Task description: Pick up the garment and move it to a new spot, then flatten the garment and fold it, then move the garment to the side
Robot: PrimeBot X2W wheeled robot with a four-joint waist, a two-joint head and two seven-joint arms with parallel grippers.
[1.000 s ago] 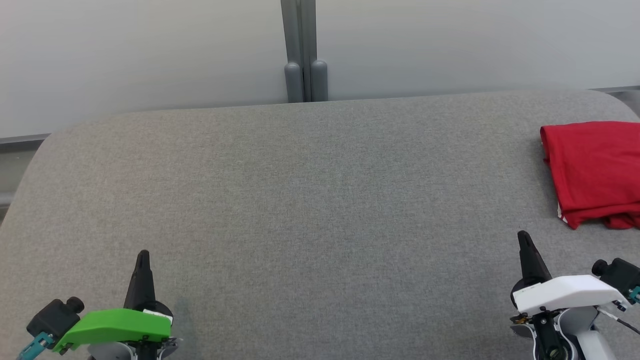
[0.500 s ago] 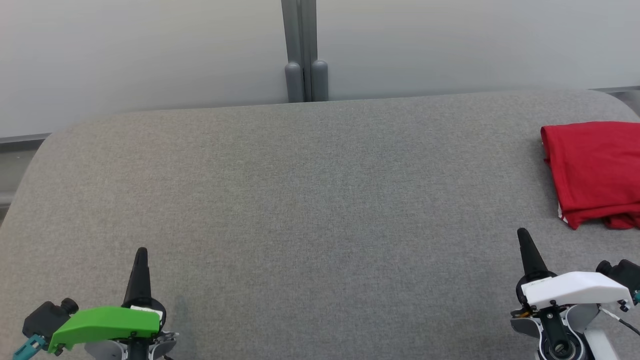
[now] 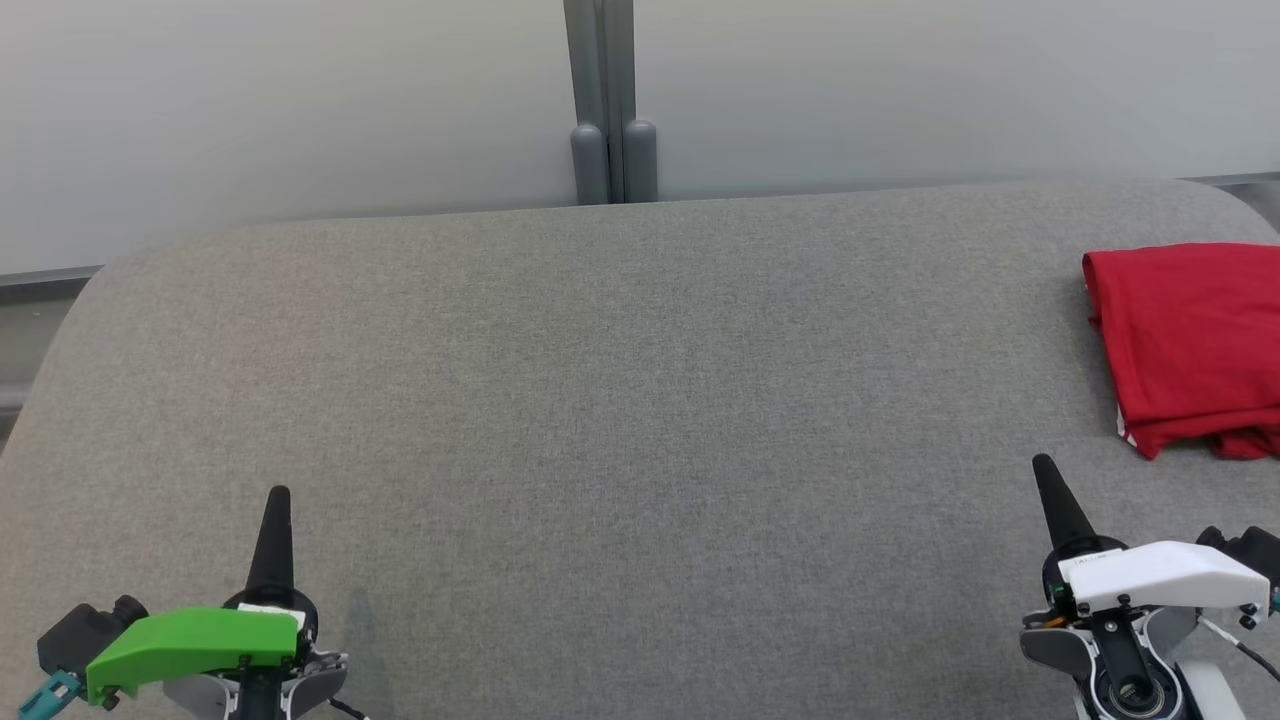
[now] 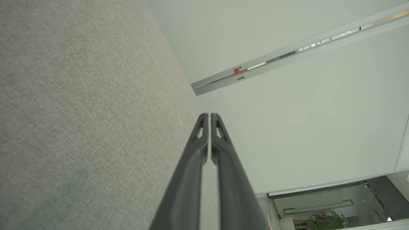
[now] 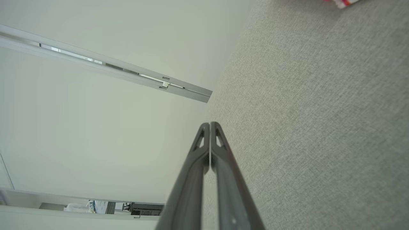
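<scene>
A folded red garment (image 3: 1190, 345) lies at the right edge of the grey cloth table (image 3: 620, 400), partly cut off by the head view; a sliver of its hem (image 5: 342, 2) shows in the right wrist view. My right gripper (image 3: 1043, 465), under a white cover, is shut and empty, just below and left of the garment without touching it. At the lower left, my left gripper (image 3: 279, 494), under a green cover, is shut and empty. Both wrist views show the fingertips pressed together, the left gripper (image 4: 209, 115) and the right gripper (image 5: 209, 124).
The table's rounded far edge meets a pale wall with a grey post (image 3: 607, 100) at the middle. A grey rail (image 3: 40, 280) runs behind the table's left corner. Bare grey cloth spreads across the table between the two grippers.
Both arms have stayed about where they were. The garment has not moved.
</scene>
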